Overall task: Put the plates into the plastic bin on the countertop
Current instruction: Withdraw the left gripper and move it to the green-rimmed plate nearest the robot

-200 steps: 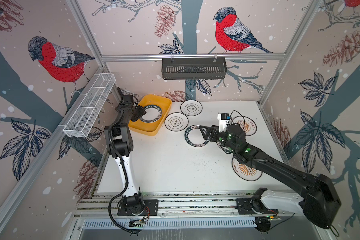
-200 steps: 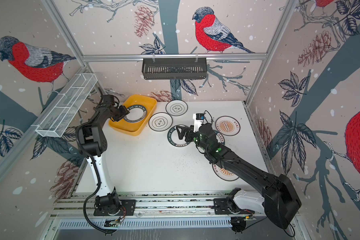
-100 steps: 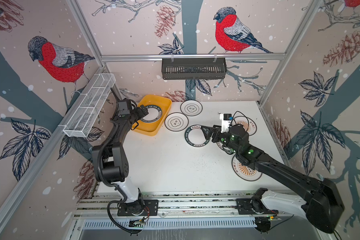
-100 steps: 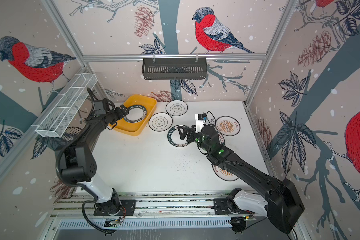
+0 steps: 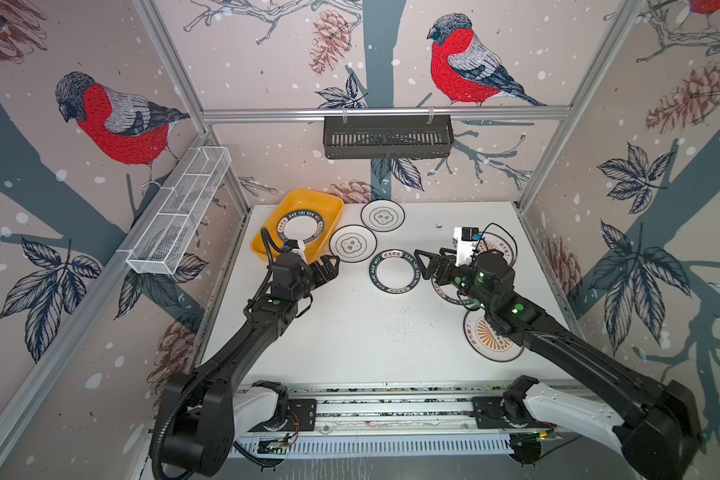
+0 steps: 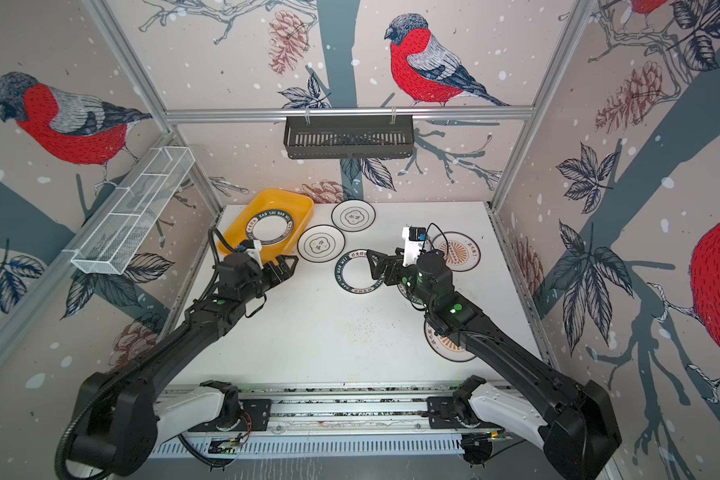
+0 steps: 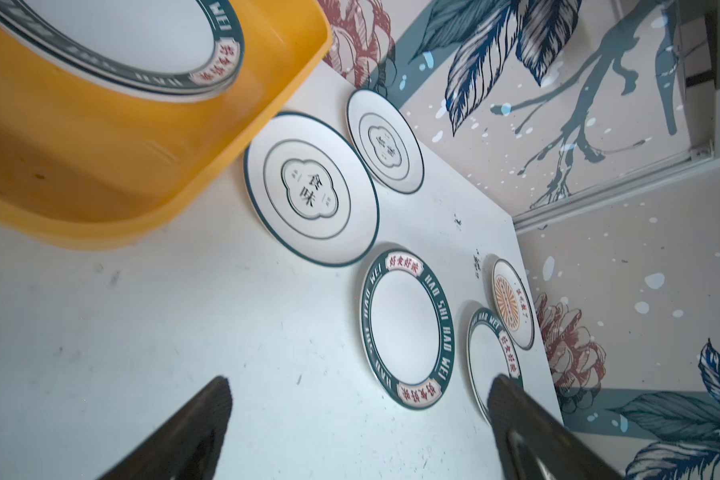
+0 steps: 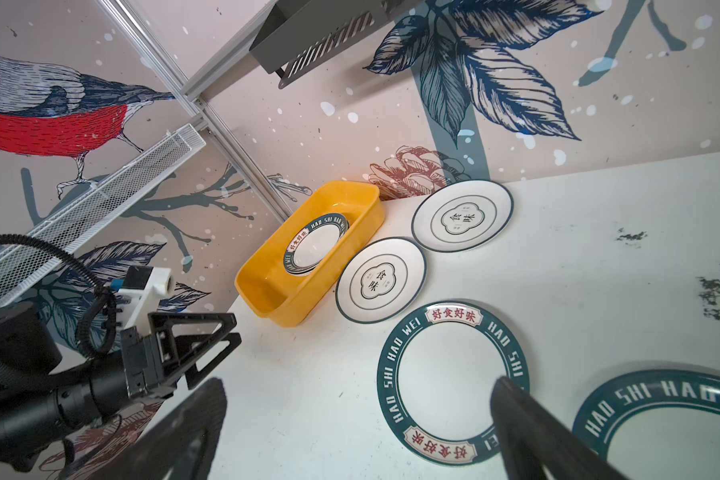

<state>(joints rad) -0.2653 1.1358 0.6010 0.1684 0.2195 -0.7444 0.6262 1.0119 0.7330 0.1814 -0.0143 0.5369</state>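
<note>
The yellow plastic bin (image 5: 283, 203) sits at the countertop's (image 5: 350, 340) back left, holding a green-rimmed plate (image 5: 302, 228) with more rims beneath it (image 7: 175, 93). Two flower-emblem plates (image 5: 353, 244) (image 5: 382, 216) lie beside the bin. A green-rimmed plate (image 5: 395, 272) lies mid-table, and another (image 8: 666, 419) is partly hidden under my right gripper. Two sunburst plates (image 5: 501, 249) (image 5: 489, 343) lie on the right. My left gripper (image 5: 331, 266) hangs open and empty off the bin's near corner. My right gripper (image 5: 420, 266) is open above the mid-table plate's right edge.
A black slatted basket (image 5: 387, 137) hangs on the back rail. A white wire-mesh basket (image 5: 179, 212) hangs on the left wall. Aluminium rails frame the table. Dark specks (image 5: 391, 328) dot the bare white surface in front of the plates.
My left gripper opened fully and came out of the bin, moving right and toward the front over the table. The plate stays in the bin. The right gripper barely moved.
</note>
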